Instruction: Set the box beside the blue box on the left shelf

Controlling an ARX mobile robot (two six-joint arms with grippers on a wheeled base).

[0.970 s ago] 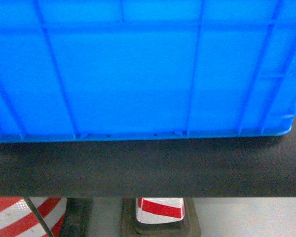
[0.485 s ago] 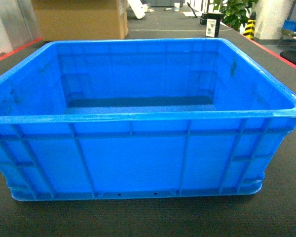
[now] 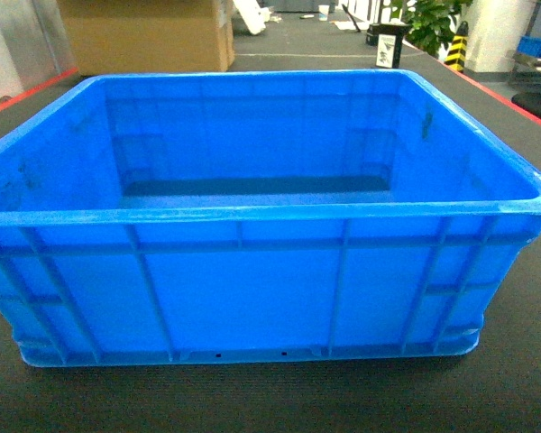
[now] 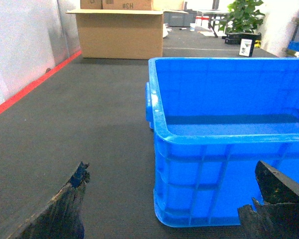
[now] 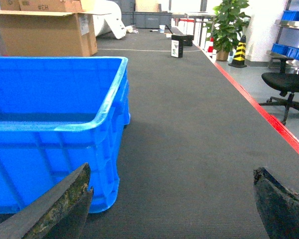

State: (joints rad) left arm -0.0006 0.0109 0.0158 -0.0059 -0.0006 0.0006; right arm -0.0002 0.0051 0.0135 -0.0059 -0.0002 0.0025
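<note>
While the box (image 3: 252,225) sits empty on the dark floor mat (image 5: 189,149) before us, we should close our left end effector (image 4: 164,209) and right end effector (image 5: 172,204), both wide open and holding nothing, evenly on opposite end rims.

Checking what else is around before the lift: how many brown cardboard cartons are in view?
1 for certain: an open brown carton on the dark floor behind the blue crate, toward its left. Smaller cartons appear stacked on it, cut off by the frame edge, so more may be hidden.
</note>
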